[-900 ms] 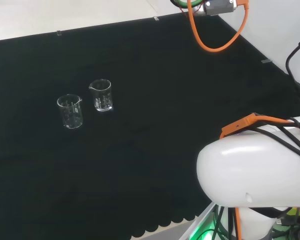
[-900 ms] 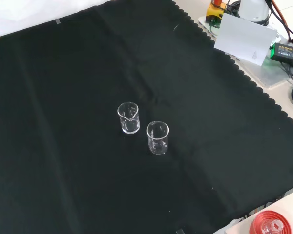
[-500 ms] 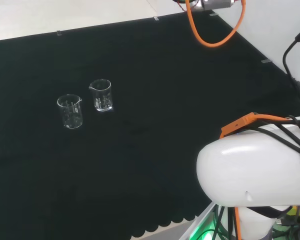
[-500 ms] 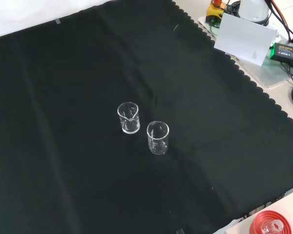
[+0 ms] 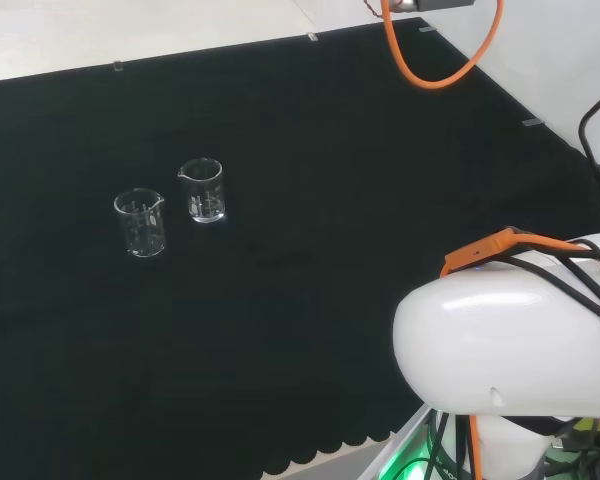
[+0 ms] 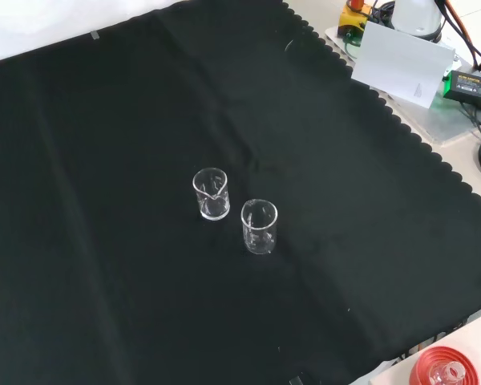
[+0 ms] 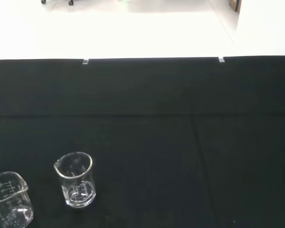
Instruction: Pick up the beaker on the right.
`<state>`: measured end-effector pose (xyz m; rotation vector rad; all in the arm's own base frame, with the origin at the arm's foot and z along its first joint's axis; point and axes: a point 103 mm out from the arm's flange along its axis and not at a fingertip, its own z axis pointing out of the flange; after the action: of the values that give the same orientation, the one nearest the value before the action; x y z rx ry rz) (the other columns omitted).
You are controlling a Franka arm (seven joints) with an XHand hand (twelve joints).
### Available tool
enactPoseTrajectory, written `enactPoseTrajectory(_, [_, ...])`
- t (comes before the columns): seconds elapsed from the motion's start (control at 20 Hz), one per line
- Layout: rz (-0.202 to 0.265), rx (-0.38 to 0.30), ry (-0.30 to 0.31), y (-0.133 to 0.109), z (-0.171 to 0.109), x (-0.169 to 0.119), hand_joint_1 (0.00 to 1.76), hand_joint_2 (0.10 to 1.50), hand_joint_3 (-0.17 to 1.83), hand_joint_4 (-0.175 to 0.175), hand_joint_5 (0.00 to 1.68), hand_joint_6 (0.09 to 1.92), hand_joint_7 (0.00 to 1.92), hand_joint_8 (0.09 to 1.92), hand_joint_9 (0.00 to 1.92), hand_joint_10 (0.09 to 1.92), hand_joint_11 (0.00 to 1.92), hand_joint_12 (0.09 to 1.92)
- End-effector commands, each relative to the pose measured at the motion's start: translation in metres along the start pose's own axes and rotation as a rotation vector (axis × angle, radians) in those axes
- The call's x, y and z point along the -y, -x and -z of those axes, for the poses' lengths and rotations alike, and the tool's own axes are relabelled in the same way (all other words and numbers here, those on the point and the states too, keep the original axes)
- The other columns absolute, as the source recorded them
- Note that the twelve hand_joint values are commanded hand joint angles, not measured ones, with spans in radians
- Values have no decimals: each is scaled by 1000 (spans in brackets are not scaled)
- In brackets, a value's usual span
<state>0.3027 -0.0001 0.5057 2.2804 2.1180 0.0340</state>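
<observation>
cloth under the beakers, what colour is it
Black, plain, with a scalloped edge; the cloth under both beakers shows best in the front view.

Place: I am working in a lab.
Signs: glass beakers (image 5: pixel 202 190) are standing on my black-clothed tabletop (image 6: pixel 104 120); cables and electronics (image 6: pixel 473 84) are lying beside it.
</observation>
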Motion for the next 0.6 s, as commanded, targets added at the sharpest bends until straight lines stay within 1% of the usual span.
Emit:
enactPoseTrajectory(0.05, [-41, -15, -56, 15, -32, -10, 289, 1254, 155, -62, 301, 87, 316, 87, 428, 87, 0, 991])
enactPoseTrajectory(0.3, [-55, -25, -69, 15, -57, -17, 335, 1223, 144, -65, 299, 87, 317, 87, 427, 87, 0, 993])
enactPoseTrajectory(0.4, [-53, -28, -71, 14, -69, -22, 355, 1212, 140, -66, 299, 87, 318, 87, 427, 87, 0, 995])
enactPoseTrajectory(0.6, [-44, -52, -84, 11, -94, -44, 387, 1190, 134, -66, 298, 87, 322, 87, 426, 87, 0, 999])
